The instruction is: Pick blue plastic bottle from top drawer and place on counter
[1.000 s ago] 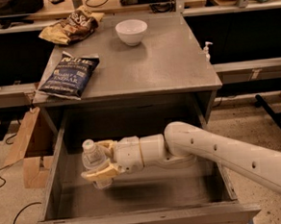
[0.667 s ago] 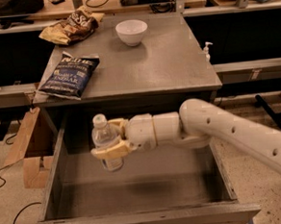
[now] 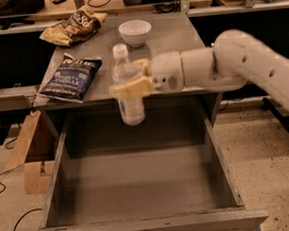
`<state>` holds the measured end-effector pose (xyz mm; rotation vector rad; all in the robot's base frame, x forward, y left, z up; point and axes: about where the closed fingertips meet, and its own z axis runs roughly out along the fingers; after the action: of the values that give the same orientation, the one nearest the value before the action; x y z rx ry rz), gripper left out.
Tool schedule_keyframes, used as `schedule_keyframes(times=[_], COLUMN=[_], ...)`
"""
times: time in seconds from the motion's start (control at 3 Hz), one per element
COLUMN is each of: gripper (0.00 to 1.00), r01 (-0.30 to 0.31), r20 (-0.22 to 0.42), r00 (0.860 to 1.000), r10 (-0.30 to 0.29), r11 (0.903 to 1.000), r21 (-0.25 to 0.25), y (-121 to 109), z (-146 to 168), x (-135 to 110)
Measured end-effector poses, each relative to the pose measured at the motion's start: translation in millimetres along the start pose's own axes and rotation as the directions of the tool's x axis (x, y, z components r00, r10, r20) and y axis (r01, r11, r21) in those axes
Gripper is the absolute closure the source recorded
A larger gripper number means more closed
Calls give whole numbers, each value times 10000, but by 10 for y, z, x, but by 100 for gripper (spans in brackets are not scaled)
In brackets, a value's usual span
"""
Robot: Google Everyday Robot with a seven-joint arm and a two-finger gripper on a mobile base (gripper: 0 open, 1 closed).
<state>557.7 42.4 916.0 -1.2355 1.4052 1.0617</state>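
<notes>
Two tan fingers of the gripper [image 3: 132,77] are clamped on the middle of the blue plastic bottle [image 3: 132,111], one finger across its front and one behind. The bottle is upright, white cap on top, and hangs in the air clear of every surface. In the view its lower half overlaps the front edge of the grey bench [image 3: 173,36], and it sits at 12 o'clock from the floor of the open top drawer [image 3: 139,182]. The white arm [image 3: 240,61] reaches in from 3 o'clock. On the bench, a white bowl [image 3: 135,32] stands at 12 o'clock from the gripper, a dark blue chip bag [image 3: 71,77] lies at 9 o'clock, and a crumpled brown snack bag [image 3: 74,27] lies at 10 o'clock. A cardboard box [image 3: 30,155] stands on the ground at 8 o'clock, just beside the drawer's side wall.
</notes>
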Motion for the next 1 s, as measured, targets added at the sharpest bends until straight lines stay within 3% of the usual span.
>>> schedule_keyframes(times=[0.33,0.67,1.0], gripper=[100,100,100], r01=[-123,30,296], r20=[382,688,532], r00=[9993,9973,9967], r10=[64,-245,-605], r11=[9872,9549,8896], r21=[1588,2970,4558], y=[-664,-1114,-1553], z=[-419,-621,-789], x=[-633,-875,-745])
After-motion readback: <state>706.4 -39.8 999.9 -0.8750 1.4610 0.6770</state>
